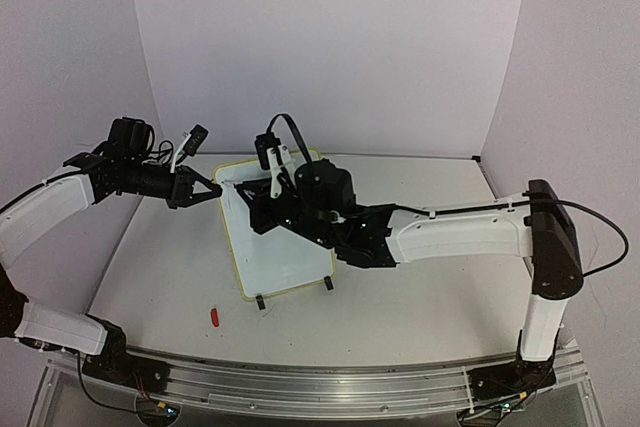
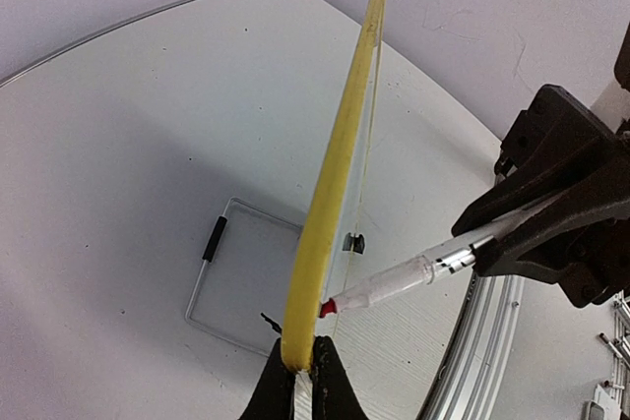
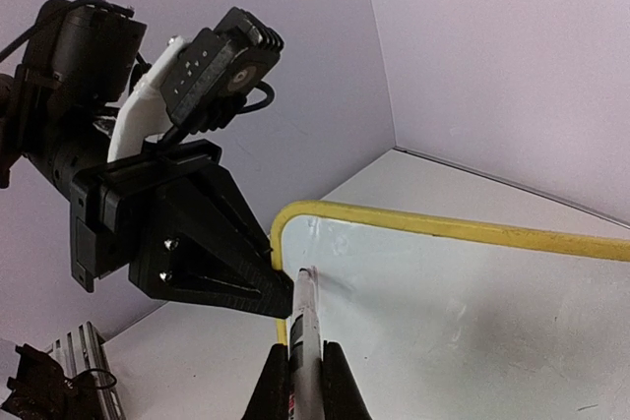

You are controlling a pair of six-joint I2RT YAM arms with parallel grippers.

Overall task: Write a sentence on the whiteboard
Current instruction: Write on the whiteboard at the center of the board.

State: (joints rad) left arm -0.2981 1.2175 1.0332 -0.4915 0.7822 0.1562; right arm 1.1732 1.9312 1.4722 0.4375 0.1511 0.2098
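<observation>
My left fingers are pinching the yellow rim of the whiteboard at one corner, and the board rises straight ahead of them, tilted up off the table. A red cap lies on the table, well apart from them. My right fingers are clamped on a marker, its tip just ahead of them at the white face, near that same corner.

Robot lab test cell: plain pale backdrop panels boxing in white table, aluminium rail at near edge (both arm bases bolted there)
</observation>
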